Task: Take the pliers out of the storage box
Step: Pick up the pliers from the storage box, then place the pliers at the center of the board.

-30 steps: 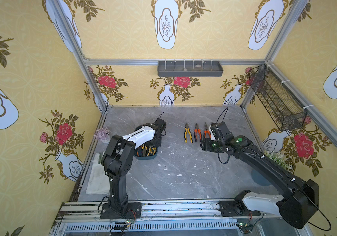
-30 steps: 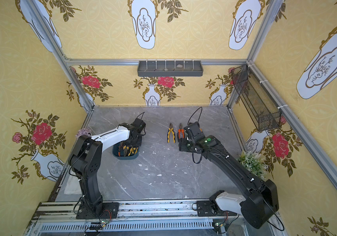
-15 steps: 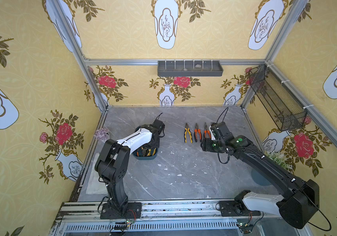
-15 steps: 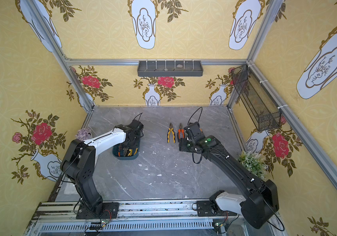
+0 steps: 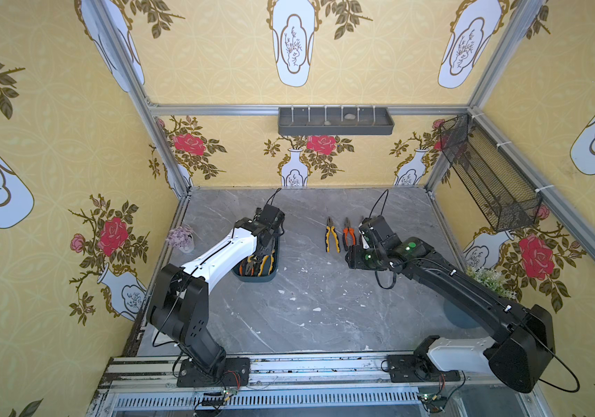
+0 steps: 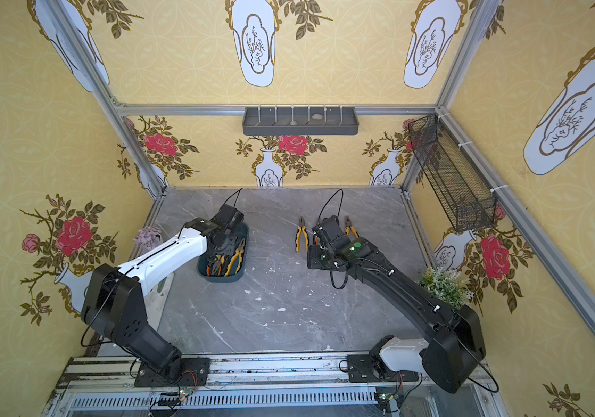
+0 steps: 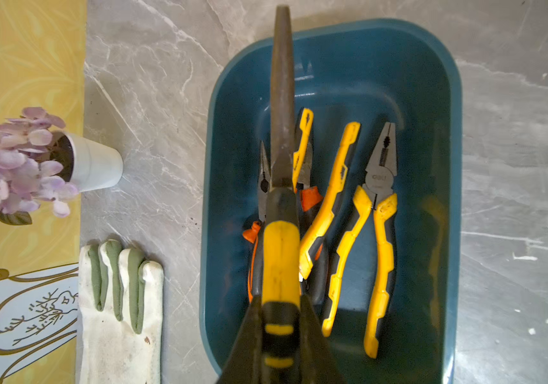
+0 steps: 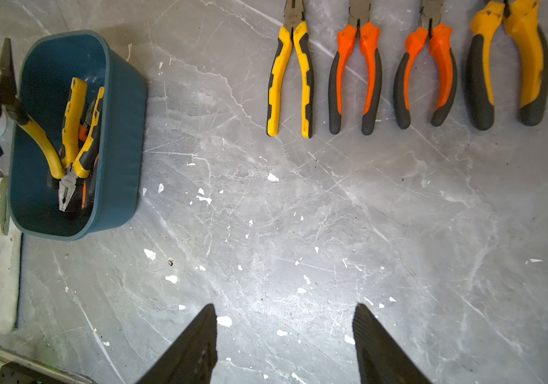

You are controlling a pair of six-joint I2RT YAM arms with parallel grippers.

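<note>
The storage box [image 7: 453, 139] stands at the left of the table [image 8: 299, 216]; several pliers [image 7: 380, 206], yellow- and orange-handled, lie lengthwise inside; a row of four [image 8: 355, 76] lies outside it, near the right gripper [image 8: 285, 307], whose jaws stand wide apart over marble, holding nothing; the left gripper [image 7: 280, 309] is clamped on a yellow handle of long-nose pliers [image 7: 282, 99] raised over the box; since a second ago the elbow of the left arm [image 5: 223, 252] has swung toward the left wall, the right gripper has shifted a little to the left; a glove [image 7: 119, 299] and flower pot [image 7: 96, 163] fill the strip by that wall; between box and row the table lies open.
</note>
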